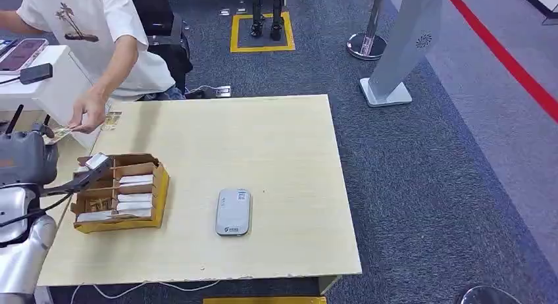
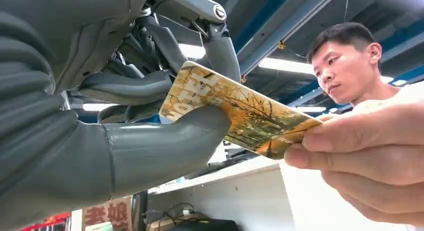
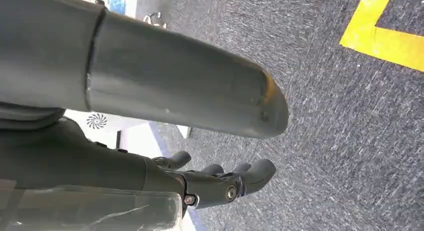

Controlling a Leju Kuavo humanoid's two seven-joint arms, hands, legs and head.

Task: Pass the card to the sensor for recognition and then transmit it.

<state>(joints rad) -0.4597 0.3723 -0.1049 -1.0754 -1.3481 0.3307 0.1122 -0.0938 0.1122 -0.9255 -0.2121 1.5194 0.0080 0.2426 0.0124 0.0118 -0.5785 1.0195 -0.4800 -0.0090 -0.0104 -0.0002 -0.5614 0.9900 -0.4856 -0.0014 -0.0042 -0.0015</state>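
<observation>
1. handover step, judged: left hand [image 2: 150, 91] pinches a yellow printed plastic card [image 2: 235, 111] between thumb and fingers; a person's hand [image 2: 360, 156] grips its far end.
2. next: thumb lets go once the person holds firm.
3. right hand [image 3: 220, 183] hangs released above the grey carpet floor [image 3: 350, 141].
4. exchange sits beyond the pale wooden table's [image 1: 276, 146] left edge, near the brown cardboard divider box [image 1: 118, 192]; room to draw the arm back.

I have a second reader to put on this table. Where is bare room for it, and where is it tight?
The table is bare across its far half and along its right side, beyond the grey card reader. A bare strip runs between the reader and the cardboard box. The left far corner is crowded: the person's hand takes the card from the left hand.
</observation>
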